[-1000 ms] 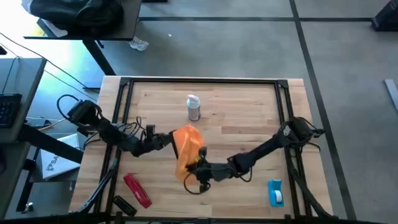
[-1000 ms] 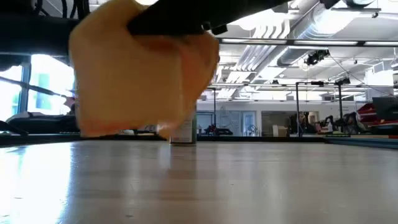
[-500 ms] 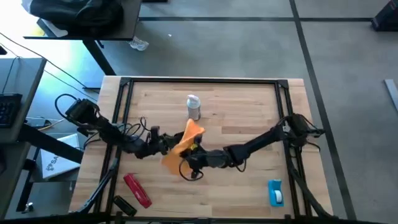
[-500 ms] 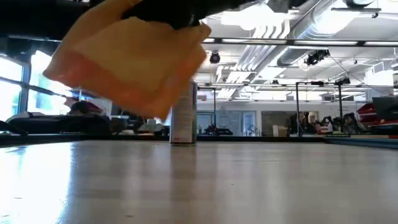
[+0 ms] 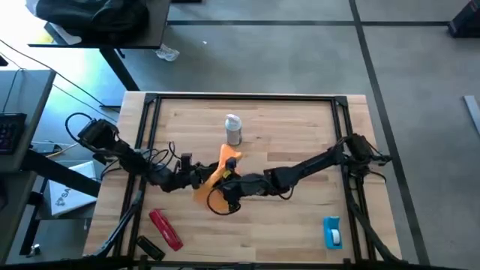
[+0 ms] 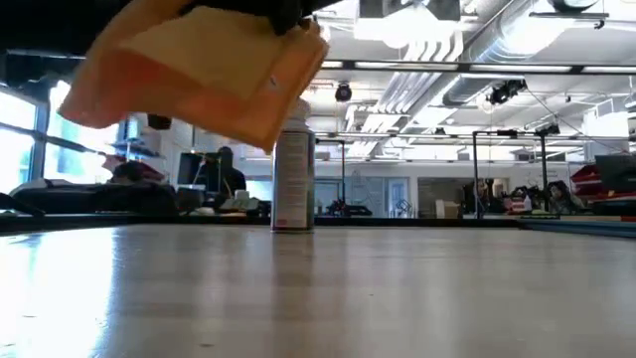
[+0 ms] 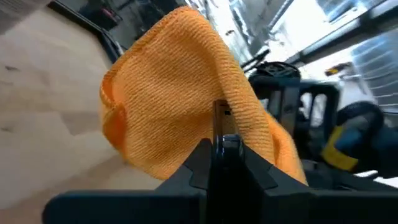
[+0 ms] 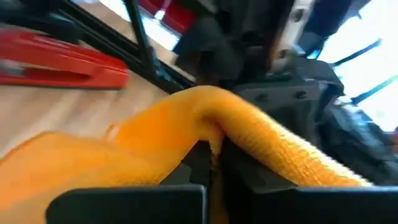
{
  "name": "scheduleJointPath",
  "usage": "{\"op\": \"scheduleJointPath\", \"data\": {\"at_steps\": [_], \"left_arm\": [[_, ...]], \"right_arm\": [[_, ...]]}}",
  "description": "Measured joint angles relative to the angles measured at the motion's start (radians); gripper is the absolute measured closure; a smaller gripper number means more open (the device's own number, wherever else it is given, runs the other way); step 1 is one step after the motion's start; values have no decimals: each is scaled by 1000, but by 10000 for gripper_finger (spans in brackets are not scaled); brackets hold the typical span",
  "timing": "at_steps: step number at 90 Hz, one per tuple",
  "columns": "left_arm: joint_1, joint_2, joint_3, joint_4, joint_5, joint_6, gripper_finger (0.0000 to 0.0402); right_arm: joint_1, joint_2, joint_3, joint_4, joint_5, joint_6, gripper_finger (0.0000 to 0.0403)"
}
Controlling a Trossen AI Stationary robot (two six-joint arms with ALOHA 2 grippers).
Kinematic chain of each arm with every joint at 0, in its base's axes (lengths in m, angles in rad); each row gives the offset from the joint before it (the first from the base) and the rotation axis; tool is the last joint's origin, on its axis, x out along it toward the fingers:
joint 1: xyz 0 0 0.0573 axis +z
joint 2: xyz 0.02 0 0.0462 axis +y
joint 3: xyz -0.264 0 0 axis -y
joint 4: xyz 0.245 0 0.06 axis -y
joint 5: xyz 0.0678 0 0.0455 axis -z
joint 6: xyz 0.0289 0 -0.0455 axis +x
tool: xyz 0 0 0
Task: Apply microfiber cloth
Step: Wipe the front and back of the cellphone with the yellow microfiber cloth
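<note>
**Cloth held aloft by the right gripper, mid-worktop**

Cloth (image 5: 214, 180): orange, bunched, held above the worktop (image 5: 292, 127) near its centre. Low view shows it clear of the surface, hanging in front of the can (image 6: 292, 179).

Left gripper (image 5: 196, 177): at the cloth's 9 o'clock side. Left wrist view shows its fingers closed on a thin dark object, fabric behind and around it. Holding that object, not the cloth.

Right gripper (image 5: 229, 185): at the cloth's 3 o'clock side. Right wrist view shows fabric folded over the closed fingertips. Pinching the cloth.

Key relation: the cloth's long axis runs roughly from 7 o'clock to 1 o'clock in the high view, spanning the two grippers, which are just beside each other. Neither arm is clearly nearer; only the right has hold of the cloth. The can stands just past the cloth at 12 o'clock, upright, apart from it.

Judgement: if the can is the wiping target, the cloth must travel toward 12 o'clock. Risk: two close grips, one on the cloth and one on the dark object, may knock against each other.

Also present: red object (image 5: 166, 229) at 7 o'clock, blue-and-white item (image 5: 332, 232) at 5 o'clock, both well apart.
</note>
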Motion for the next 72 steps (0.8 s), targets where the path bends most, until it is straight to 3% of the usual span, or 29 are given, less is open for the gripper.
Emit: {"op": "scheduleJointPath", "data": {"at_steps": [27,46,72], "left_arm": [[-4,-94,-87,94,-42,27,387],[-8,-123,-101,93,-69,92,387],[-17,-121,-102,39,-81,69,387]], "right_arm": [[86,8,-8,-95,-65,111,403],[122,-16,-7,-51,78,11,403],[80,-50,-4,24,89,-117,403]]}}
